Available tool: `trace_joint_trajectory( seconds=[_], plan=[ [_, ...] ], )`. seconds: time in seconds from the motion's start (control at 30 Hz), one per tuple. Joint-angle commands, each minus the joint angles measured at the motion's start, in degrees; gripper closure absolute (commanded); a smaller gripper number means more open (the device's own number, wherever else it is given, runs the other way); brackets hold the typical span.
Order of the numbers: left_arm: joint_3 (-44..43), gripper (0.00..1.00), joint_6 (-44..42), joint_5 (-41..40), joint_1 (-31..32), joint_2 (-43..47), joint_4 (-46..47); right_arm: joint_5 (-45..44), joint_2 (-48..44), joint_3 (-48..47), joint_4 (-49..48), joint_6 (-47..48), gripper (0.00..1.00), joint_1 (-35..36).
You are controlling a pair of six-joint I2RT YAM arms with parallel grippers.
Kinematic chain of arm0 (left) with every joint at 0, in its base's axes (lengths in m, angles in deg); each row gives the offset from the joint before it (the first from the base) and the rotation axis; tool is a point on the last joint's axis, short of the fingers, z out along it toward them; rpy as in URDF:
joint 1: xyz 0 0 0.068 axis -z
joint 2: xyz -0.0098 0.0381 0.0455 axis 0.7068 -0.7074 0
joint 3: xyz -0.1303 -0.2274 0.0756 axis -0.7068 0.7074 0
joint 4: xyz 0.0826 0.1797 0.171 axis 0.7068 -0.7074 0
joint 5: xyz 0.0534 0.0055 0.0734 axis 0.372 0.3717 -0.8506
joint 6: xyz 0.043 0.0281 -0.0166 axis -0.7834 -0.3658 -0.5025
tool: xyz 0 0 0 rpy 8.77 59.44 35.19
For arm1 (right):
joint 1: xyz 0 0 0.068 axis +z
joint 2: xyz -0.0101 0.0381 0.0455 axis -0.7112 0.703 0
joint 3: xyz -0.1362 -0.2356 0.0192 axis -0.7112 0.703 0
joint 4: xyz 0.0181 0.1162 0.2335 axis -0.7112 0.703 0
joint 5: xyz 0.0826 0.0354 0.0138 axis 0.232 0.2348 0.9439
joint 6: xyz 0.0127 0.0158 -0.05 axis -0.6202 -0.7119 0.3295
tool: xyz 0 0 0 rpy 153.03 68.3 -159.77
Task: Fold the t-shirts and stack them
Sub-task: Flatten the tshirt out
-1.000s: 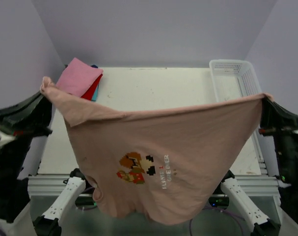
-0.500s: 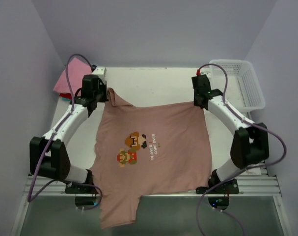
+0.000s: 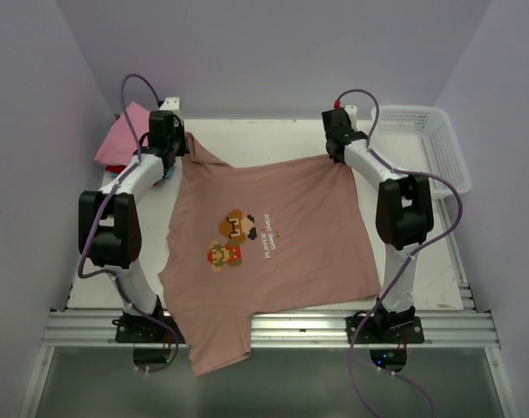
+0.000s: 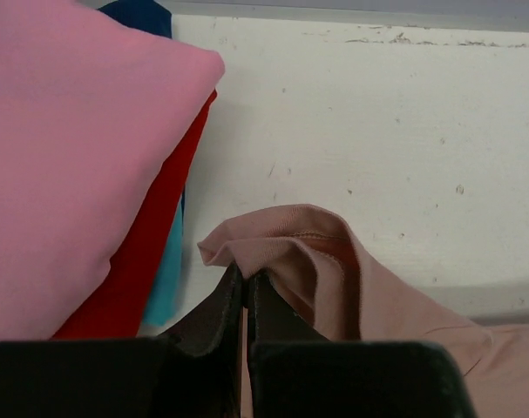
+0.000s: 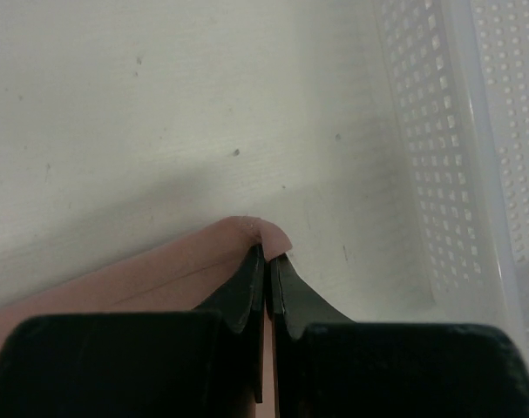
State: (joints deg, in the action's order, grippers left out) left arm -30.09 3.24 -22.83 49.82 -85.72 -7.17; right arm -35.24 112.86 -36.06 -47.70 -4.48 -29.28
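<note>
The dusty-pink t-shirt [image 3: 273, 252] with a pixel-art figure and white text lies spread face up on the table, one part hanging over the near edge. My left gripper [image 3: 179, 150] is shut on its far left corner, a bunched fold in the left wrist view [image 4: 281, 252]. My right gripper [image 3: 334, 150] is shut on its far right corner, seen in the right wrist view [image 5: 264, 239]. A stack of folded shirts, bright pink [image 3: 125, 139] over red [image 4: 151, 261] and blue, sits at the far left, just beside my left gripper.
A white plastic lattice basket [image 3: 425, 144] stands at the far right; its wall shows in the right wrist view [image 5: 456, 148]. The white table [image 3: 264, 139] shows beyond the shirt. Cables loop over both arms.
A second ago the shirt hung in the air in front of the camera. It has been laid down on the table, and both grippers have pulled its far corners further back.
</note>
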Motion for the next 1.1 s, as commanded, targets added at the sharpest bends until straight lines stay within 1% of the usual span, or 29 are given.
trace_joint_trajectory(
  seconds=[0.0, 0.13, 0.2, 0.23, 0.27, 0.33, 0.37, 0.4, 0.43, 0.47, 0.5, 0.53, 0.57, 0.6, 0.63, 0.67, 0.7, 0.73, 0.77, 0.8, 0.83, 0.87, 0.9, 0.93, 0.97, 1.0, 1.03, 1.07],
  plan=[
    [-5.98, 1.0, 0.54, 0.4, -0.71, -4.05, 5.06, -5.52, 3.02, -5.49, -2.58, 0.42, 1.0, -1.29],
    [-10.73, 1.0, 0.19, 0.84, -0.89, -7.84, 4.98, -5.34, 5.57, -9.7, -2.84, 0.77, 1.0, -2.87],
    [-15.82, 1.0, -0.25, 1.36, -0.97, -11.69, 4.54, -5.34, 7.76, -11.73, -2.41, 1.12, 1.0, -3.57],
    [-17.66, 1.0, -0.51, 1.63, -0.97, -13.11, 1.4, -5.34, 8.73, -14.0, -2.23, 1.3, 1.0, -3.75],
    [-21.08, 1.0, -0.78, 1.98, -0.97, -14.34, 0.85, -5.34, 9.43, -15.24, -2.14, 1.65, 1.0, -4.01],
    [-24.08, 1.0, -0.95, 2.94, -0.97, -17.86, 0.67, -5.52, 12.25, -19.01, -1.53, 1.83, 1.0, -4.36],
    [-27.06, 1.0, -1.13, 3.64, -0.97, -19.09, 0.67, -5.69, 13.3, -20.42, -1.44, 2.0, 1.0, -4.45],
    [-28.65, 1.0, -1.13, 3.91, -0.97, -21.62, 0.84, -7.0, 15.66, -21.74, -1.0, 2.0, 1.0, -4.45],
    [-30.41, 1.0, -1.13, 4.26, -1.06, -22.86, 0.67, -8.14, 16.81, -24.63, -0.47, 1.66, 1.0, -4.45],
    [-33.65, 1.0, -0.52, 4.53, -1.15, -24.01, 0.58, -9.2, 18.04, -25.96, 0.14, 0.61, 1.0, -4.45],
    [-34.72, 1.0, 0.01, 5.05, -1.24, -25.5, 0.76, -10.17, 18.92, -27.02, 0.67, 0.16, 1.0, -4.45],
    [-35.43, 1.0, 0.62, 5.23, -1.32, -25.86, 1.45, -10.96, 19.54, -27.38, 0.24, -0.28, 0.92, -4.54],
    [-35.96, 0.72, 1.5, 5.32, -1.41, -25.87, 1.9, -11.23, 19.11, -26.6, -0.55, -0.45, 0.64, -4.54],
    [-35.79, 0.53, 1.77, 5.32, -1.41, -24.91, 2.33, -10.8, 18.15, -24.94, -3.95, -0.54, 0.45, -4.45],
    [-35.18, 0.11, 1.94, 5.41, -1.41, -23.94, 3.38, -9.23, 14.66, -19.79, -6.59, -0.2, 0.23, -4.45],
    [-32.47, 0.0, 2.21, 5.41, -1.41, -22.63, 5.66, -8.17, 12.71, -16.87, -9.14, 0.42, 0.01, -4.45],
    [-30.71, 0.0, 2.21, 5.41, -1.41, -19.13, 6.98, -6.94, 10.34, -13.96, -14.83, 0.94, 0.01, -4.54],
    [-28.86, 0.0, 2.03, 5.41, -1.33, -17.44, 9.69, -6.32, 8.23, -8.63, -17.58, 1.65, 0.01, -4.45],
    [-25.97, 0.0, 1.51, 5.41, -1.41, -15.6, 10.5, -4.92, 4.03, -6.4, -19.7, 2.35, 0.01, -4.45],
    [-24.64, 0.0, 1.42, 5.23, -1.33, -12.1, 10.95, -4.12, 2.08, -4.46, -22.41, 2.44, 0.01, -4.45],
    [-23.41, 0.0, 1.5, 5.32, -1.33, -10.41, 11.56, -3.5, 0.23, -1.05, -23.49, 2.44, 0.01, -4.37],
    [-21.05, 0.0, 1.59, 5.41, -1.33, -6.83, 11.48, -2.19, -4.22, 0.81, -25.32, 2.36, 0.01, -4.19],
    [-18.15, 0.0, 2.55, 5.41, -1.33, -4.88, 11.04, -1.14, -8.97, 4.66, -26.73, 2.44, 0.01, -4.19],
    [-18.12, 0.0, 2.56, 5.41, -1.33, -2.95, 10.52, -0.43, -9.01, 6.44, -27.18, 2.44, 0.01, -3.93],
    [-15.25, 0.0, 3.78, 5.41, -1.24, -1.01, 9.64, -0.07, -11.19, 8.2, -27.36, 2.62, 0.01, -3.58],
    [-13.66, 0.0, 4.4, 5.32, -1.15, 2.66, 8.33, 0.28, -16.09, 10.04, -27.45, 2.79, 0.01, -2.79],
    [-12.25, 0.0, 4.93, 5.32, -0.98, 4.61, 5.18, 0.98, -18.4, 13.45, -27.28, 3.06, 0.01, -2.35],
    [-8.58, 0.0, 5.98, 6.89, -0.28, 6.46, 4.54, 1.07, -22.86, 14.88, -26.67, 3.41, 0.01, -2.08]
  ],
)
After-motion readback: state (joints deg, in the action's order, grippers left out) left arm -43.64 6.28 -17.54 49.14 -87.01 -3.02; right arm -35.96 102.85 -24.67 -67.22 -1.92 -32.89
